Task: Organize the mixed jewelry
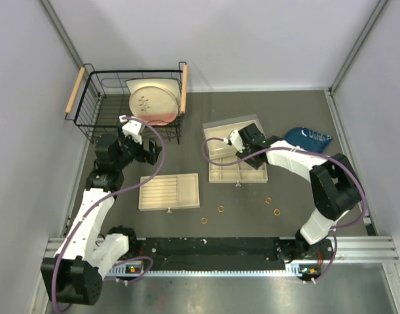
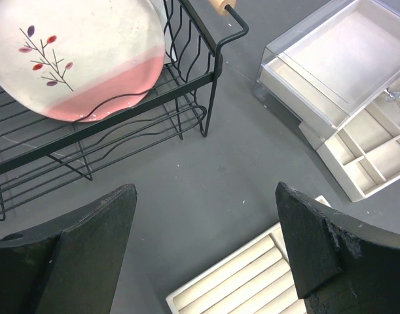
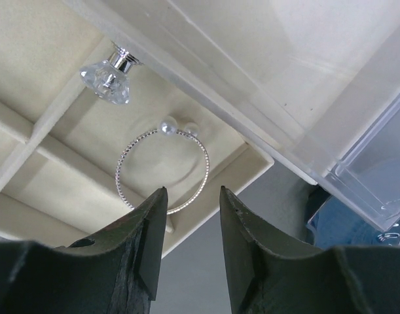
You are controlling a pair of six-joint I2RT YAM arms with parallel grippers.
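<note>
Top view and two wrist views of a two-arm robot sorting jewelry on a dark grey table.

The right gripper (image 3: 193, 196) hangs over a cream divided drawer (image 3: 29, 163) pulled out of a clear jewelry box (image 1: 234, 126). Its jaws are slightly parted and hold nothing. Just past its fingertips, a thin silver hoop (image 3: 162, 170) with two small pearls lies across the edges of the drawer's corner compartment. The hoop's near arc sits very close to one fingertip. A crystal knob (image 3: 108, 75) juts out above the same compartment.

Four small gold rings (image 1: 220, 209) lie loose on the table on the near side of the drawer. A beige ridged tray (image 1: 169, 191) sits to the drawer's left. Further left, the left gripper (image 2: 205, 190) hovers with jaws spread wide and empty.

The hoop appears to be stowed, so the step in hand is likely a clean retreat.
- The right gripper should rise straight up with the jaws kept parted, so that neither fingertip hooks the wire.
- It should stay clear of the knob and the box lip.
- For the rings, a vertical approach seems best, with one finger inside the band and one outside, since they lie flat and may skid.
</note>
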